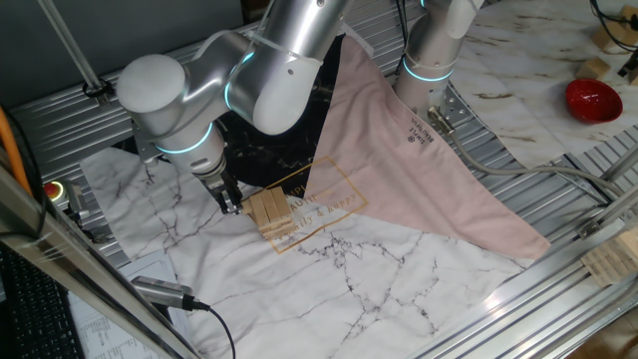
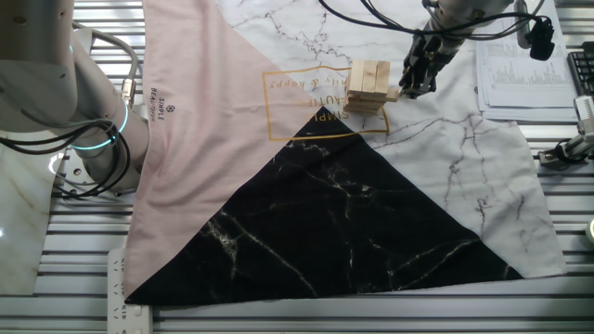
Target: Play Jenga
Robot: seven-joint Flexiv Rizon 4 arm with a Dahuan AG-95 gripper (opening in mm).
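Observation:
The Jenga [image 1: 269,211] is a small low stack of tan wooden blocks on the marble-patterned cloth. In the other fixed view the Jenga [image 2: 368,85] has one block poking out just below the top layer toward the arm. My gripper [image 1: 231,202] hangs from the silver arm right beside the stack's left side, fingertips well above the cloth. In the other fixed view my gripper [image 2: 413,82] sits at the stack's right side, touching or nearly touching the protruding block. The dark fingers stand close together, and I cannot make out whether they hold the block.
A pink, black and marble cloth [image 2: 306,213] covers the table. A red bowl-like object [image 1: 593,100] lies at the far right, a pale slatted wooden piece [image 1: 610,261] at the right edge. A second arm's base [image 1: 431,60] stands behind. Papers [image 2: 520,65] lie near the gripper.

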